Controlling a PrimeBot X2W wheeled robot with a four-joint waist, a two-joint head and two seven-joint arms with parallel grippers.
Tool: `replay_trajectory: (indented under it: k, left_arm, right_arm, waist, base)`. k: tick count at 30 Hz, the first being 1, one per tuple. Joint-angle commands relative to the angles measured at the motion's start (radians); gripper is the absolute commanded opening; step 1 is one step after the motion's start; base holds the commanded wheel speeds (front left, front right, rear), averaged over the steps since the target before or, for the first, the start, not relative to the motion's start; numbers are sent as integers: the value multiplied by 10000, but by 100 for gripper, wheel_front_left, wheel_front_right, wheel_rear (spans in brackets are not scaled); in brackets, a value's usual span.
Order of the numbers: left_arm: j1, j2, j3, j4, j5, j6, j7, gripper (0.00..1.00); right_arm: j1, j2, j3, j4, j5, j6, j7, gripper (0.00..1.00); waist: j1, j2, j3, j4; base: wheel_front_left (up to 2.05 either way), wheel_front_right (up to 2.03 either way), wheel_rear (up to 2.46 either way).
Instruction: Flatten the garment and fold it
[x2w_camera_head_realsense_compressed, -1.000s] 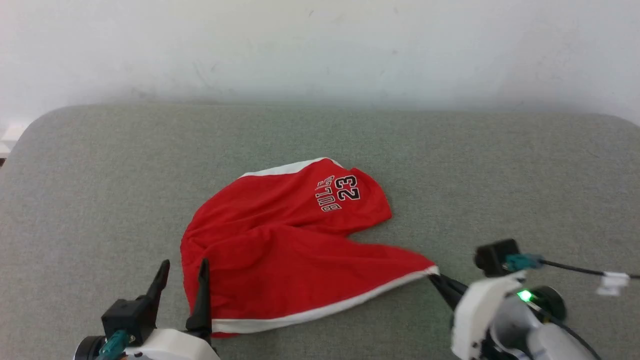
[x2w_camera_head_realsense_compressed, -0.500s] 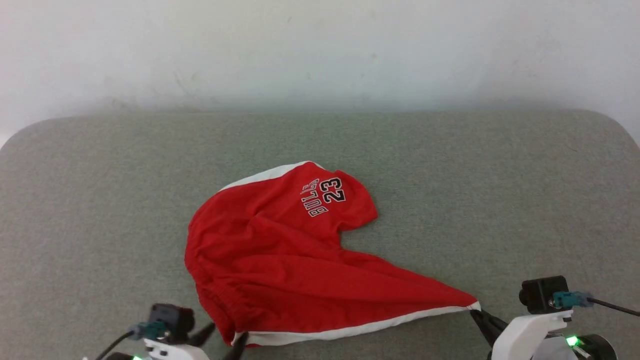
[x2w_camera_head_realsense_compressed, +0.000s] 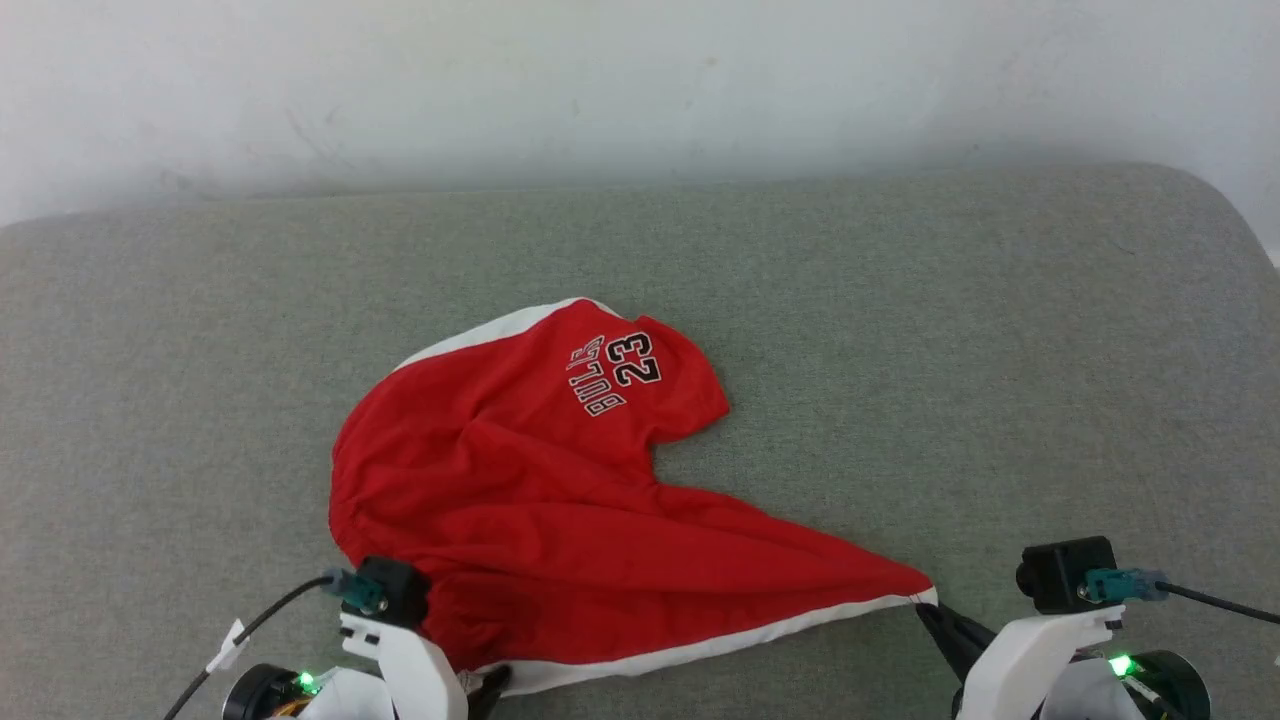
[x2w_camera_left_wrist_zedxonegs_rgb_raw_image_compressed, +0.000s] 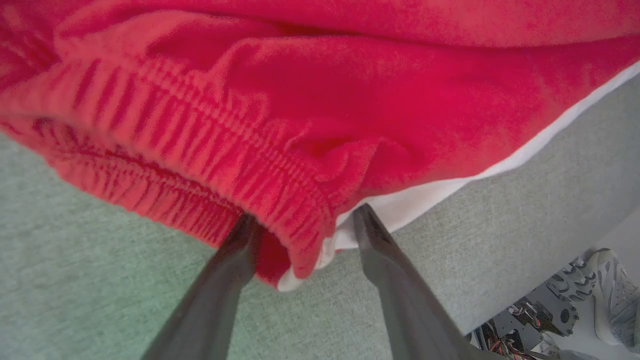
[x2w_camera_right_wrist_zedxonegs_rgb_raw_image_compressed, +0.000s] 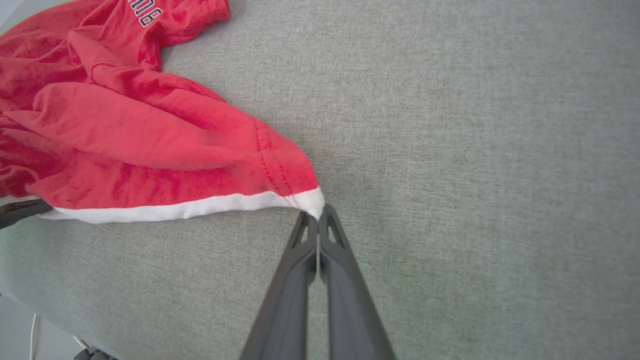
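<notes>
Red garment (x2w_camera_head_realsense_compressed: 520, 500) lies crumpled on the grey fabric-covered desk (x2w_camera_head_realsense_compressed: 1000, 350), a bit left of centre in the head view and close to the near edge, with a pale wall (x2w_camera_head_realsense_compressed: 640, 80) behind the desk. One leg points toward the wall with the "BULLS 23" print (x2w_camera_head_realsense_compressed: 620, 372) facing up and a white stripe (x2w_camera_head_realsense_compressed: 480, 335) along its far-left edge. The other leg is drawn out to the right into a tight point and creased lengthwise, with a second white stripe (x2w_camera_head_realsense_compressed: 700, 645) running along its near edge. The right hand (x2w_camera_right_wrist_zedxonegs_rgb_raw_image_compressed: 318, 216) is closed tight, its fingers pressed together on the white tip of that leg's corner, so it holds the garment right at the hem corner. The cloth there looks taut, and desk shows bare all around the fingers. The left hand (x2w_camera_left_wrist_zedxonegs_rgb_raw_image_compressed: 305, 216) is spread wide at the garment's near-left end. Its two dark fingers straddle the end of the gathered waistband (x2w_camera_left_wrist_zedxonegs_rgb_raw_image_compressed: 200, 150): one fingertip meets the red elastic, the other the white stripe end. Cloth bulges between them but nothing is pinched. The waistband is bunched and ruffled, resting on the desk. In the head view this hand's wrist camera (x2w_camera_head_realsense_compressed: 385, 590) sits over the garment's near-left edge, and one dark finger pokes out by the white stripe. In the left wrist view, past the desk edge, a grey shoe (x2w_camera_left_wrist_zedxonegs_rgb_raw_image_compressed: 612, 295) sits on the floor beside some machine parts.
</notes>
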Motion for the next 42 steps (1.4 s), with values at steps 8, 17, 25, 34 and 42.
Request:
replay_trajectory:
  k: [8,17,25,34,42]
  left_arm:
    - [83,176,-299,-313,-104,3,705,0]
    - [-1029,1340,981,-3784,839,606,71,0]
    - [-3586,1163,1810,-4545,1292,776,-538,0]
    - [-7072,-283,1789,-1760,1675,924,-1705,0]
    - [-10220,-1202,1843,2007,2403,912,-4063,0]
  right_arm:
    - [-295,-62,-195,-115,-35,-7,-489,0]
    - [-1020,-189,-865,-2107,-357,-7,-1054,0]
    - [-3514,-439,-1449,-3615,-568,-7,-1136,0]
    - [-7628,-913,-1619,-1404,355,-7,-1233,0]
    - [-11274,-1239,-982,1969,273,-7,-2962,0]
  waist:
    - [1,-1,-305,26]
    - [1,-1,-734,408]
    - [1,-1,-587,279]
    - [1,-1,697,47]
    - [1,-1,2120,-99]
  base:
    - [0,0,0]
    - [0,0,0]
    - [0,0,0]
    - [0,0,0]
    - [0,0,0]
